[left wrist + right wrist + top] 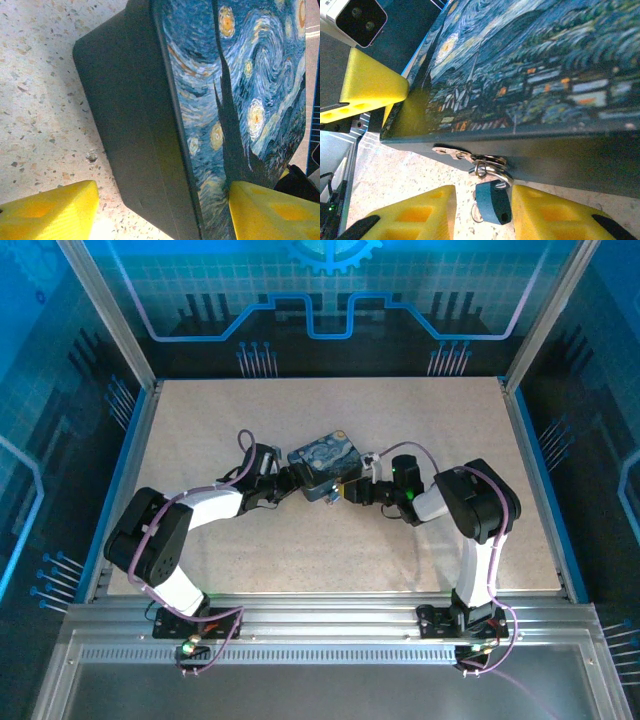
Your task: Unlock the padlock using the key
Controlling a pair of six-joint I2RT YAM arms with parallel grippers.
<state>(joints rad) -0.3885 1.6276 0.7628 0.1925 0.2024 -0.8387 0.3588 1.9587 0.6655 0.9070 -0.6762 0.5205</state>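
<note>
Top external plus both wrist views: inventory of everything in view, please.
tin: 1, blue starry print with dark sides, table centre between the grippers
hasp: 1, silvery, on the tin's side
padlock: 1, dark blue, hanging from the hasp
table: 1, speckled beige, under everything
left gripper: 1, yellow fingers, open, straddling the tin
right gripper: 1, yellow fingers, open, one finger either side of the padlock

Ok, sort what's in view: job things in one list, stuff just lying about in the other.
For the job: padlock, hanging on the hasp; blue tin; left gripper; right gripper. The key I cannot make out.
Just there: table; blue enclosure walls.
</note>
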